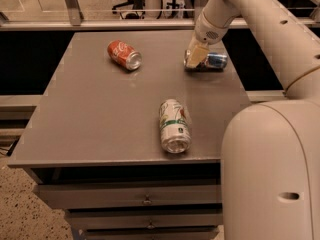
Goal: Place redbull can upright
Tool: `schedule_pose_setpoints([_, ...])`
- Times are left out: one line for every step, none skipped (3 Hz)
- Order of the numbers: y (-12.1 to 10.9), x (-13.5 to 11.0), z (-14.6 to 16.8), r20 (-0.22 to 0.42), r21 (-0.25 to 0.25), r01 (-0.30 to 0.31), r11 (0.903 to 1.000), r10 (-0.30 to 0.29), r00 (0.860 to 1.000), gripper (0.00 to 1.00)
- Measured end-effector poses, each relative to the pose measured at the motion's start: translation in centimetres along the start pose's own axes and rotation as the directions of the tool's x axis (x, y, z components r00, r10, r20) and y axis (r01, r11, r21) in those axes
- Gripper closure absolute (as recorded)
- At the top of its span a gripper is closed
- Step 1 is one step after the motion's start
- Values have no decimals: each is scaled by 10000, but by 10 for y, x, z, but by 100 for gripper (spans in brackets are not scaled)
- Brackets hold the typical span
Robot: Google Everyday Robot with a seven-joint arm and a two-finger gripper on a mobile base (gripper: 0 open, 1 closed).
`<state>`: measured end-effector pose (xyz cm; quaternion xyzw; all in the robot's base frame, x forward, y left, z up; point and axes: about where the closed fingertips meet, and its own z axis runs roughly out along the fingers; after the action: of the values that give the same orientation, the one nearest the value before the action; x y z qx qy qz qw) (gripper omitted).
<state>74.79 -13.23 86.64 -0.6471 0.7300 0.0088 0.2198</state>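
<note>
Tabletop (100, 114) of grey board over drawers (145, 196); red Coca-Cola can (124, 54) upper left. Slim blue-and-silver metal redbull can (215, 61) lies sideways upper right under the cream hand (195, 58), whose grip I cannot tell.

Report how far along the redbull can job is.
Done: the approach; the gripper sits at one end of the redbull can, at the far right of the table. In hand: taking hold of it. Left: the can lies on its side, so lifting, turning upright and setting down remain.
</note>
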Motion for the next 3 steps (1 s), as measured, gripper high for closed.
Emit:
schedule_pose_setpoints([7,-16,-33,948,139,122,9998,-135,9954,100])
schedule_pose_setpoints([17,-41,-71,2753,307,46,9995,-128,9613,100])
schedule_pose_setpoints([27,-62,-95,4848,135,-343,9993,235,8743,100])
